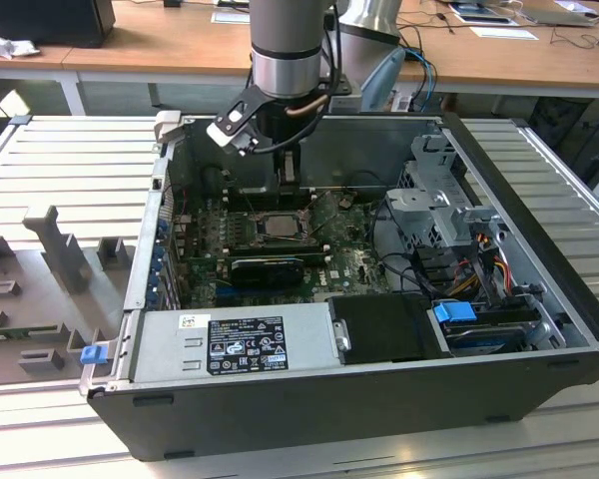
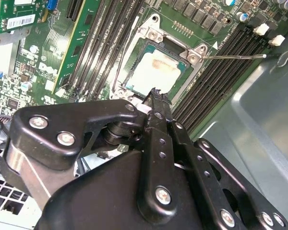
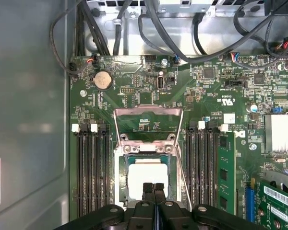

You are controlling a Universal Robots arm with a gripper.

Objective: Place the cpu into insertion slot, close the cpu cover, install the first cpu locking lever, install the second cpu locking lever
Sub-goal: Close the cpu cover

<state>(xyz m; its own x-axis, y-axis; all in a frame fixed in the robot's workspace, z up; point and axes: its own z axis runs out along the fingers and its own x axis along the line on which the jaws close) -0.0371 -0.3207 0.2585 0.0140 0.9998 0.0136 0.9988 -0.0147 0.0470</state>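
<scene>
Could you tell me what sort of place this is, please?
Likely a robotics lab: an open black desktop computer case lies on a ribbed grey metal table, with cluttered wooden desks behind.

Case (image 1: 539,299): on the table (image 1: 70,160), open at the top.
Motherboard (image 1: 354,261): on the case floor, at the exterior view's left and middle.
Insertion slot (image 3: 121,172): mid-board, between two banks of memory slots (image 3: 91,167).
Cpu (image 3: 148,176): in the insertion slot.
Cpu cover (image 3: 148,113): tipped up off the slot, at its cable-side edge.
Gripper (image 3: 153,186): over the cpu's edge.
Power supply (image 1: 235,344): along the near wall.
Drive cage (image 1: 434,205): at the exterior view's right, far side.
</scene>
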